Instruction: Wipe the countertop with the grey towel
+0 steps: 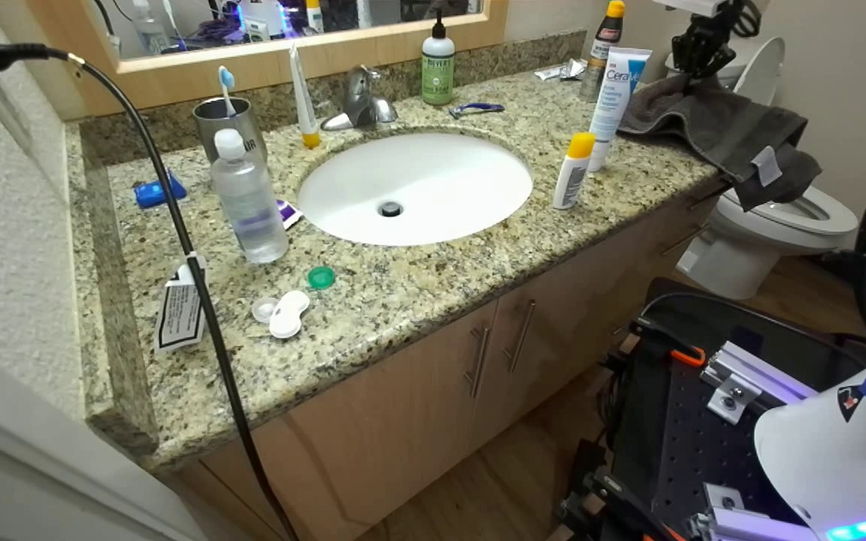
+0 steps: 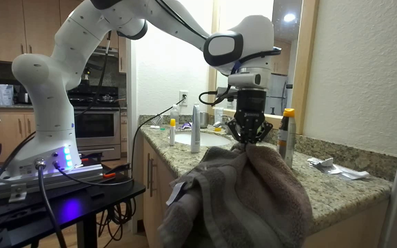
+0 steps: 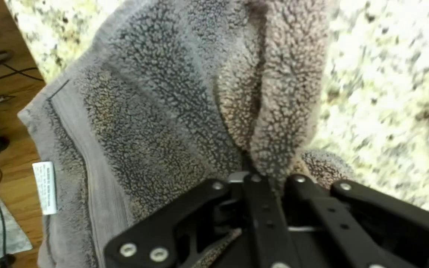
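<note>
The grey towel (image 1: pixel 726 128) is bunched at its top and drapes over the countertop's end nearest the toilet, with part hanging past the front edge. It also shows large in an exterior view (image 2: pixel 240 196) and in the wrist view (image 3: pixel 162 123), with a white label on one side. My gripper (image 2: pixel 248 143) is shut on the towel and points down above the counter; cloth is pinched between its fingers (image 3: pixel 274 182). The granite countertop (image 1: pixel 403 285) is speckled beige. The towel hides part of it and its front edge in an exterior view (image 2: pixel 336 196).
Close to the towel stand a white tube (image 1: pixel 617 98), a yellow-capped white bottle (image 1: pixel 574 173) and a spray can (image 2: pixel 287 137). Crumpled wrappers (image 2: pixel 338 168) lie behind. Beyond are the sink (image 1: pixel 418 188), soap bottle (image 1: pixel 438 71), razor (image 1: pixel 478 109), clear bottle (image 1: pixel 249 199) and lens case (image 1: pixel 289 314).
</note>
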Controlling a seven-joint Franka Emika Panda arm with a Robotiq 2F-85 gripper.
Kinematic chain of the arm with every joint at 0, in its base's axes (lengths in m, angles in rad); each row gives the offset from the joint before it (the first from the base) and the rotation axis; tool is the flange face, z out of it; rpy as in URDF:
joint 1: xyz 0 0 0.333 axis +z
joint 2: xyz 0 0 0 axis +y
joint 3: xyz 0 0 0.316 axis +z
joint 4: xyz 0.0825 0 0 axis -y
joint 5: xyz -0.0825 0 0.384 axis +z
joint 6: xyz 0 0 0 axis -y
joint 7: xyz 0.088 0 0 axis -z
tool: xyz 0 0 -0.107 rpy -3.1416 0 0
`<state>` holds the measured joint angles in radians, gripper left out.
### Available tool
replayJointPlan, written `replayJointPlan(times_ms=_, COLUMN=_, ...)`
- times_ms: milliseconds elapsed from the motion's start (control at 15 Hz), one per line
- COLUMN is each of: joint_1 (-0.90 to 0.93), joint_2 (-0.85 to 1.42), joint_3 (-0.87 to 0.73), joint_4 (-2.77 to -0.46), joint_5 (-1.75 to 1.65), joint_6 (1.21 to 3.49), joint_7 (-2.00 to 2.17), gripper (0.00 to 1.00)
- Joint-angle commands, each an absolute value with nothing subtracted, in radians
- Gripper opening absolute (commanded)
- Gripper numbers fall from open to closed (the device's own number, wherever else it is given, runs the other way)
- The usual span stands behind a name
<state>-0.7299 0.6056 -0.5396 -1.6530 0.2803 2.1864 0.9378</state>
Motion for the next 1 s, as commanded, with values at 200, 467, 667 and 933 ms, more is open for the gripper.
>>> replayJointPlan(times_ms=200, joint_1=-0.729, joint_2=0.544, joint_3=-0.379, joint_4=-1.707, joint_5=0.309, joint_6=2.150, joint_7=0.725, gripper=0.02)
replayJointPlan(times_ms=467, joint_1=-0.726, joint_2=0.500, joint_3=-0.343, joint_4=-1.705, joint_5=0.316, joint_6=2.089, joint_7=0.556, gripper=0.02)
replayJointPlan(times_ms=667, joint_1=-0.719, joint_2=0.509, joint_3=-0.368, joint_4=-1.711, joint_5=0.278, joint_6=1.988, joint_7=0.492, gripper=0.02)
replayJointPlan(times_ms=933, joint_1=-0.721, joint_2=0.566, joint_3=-0.427, joint_4=-1.751, joint_5=0.227, joint_6=1.957, joint_7=0.501, gripper=0.02)
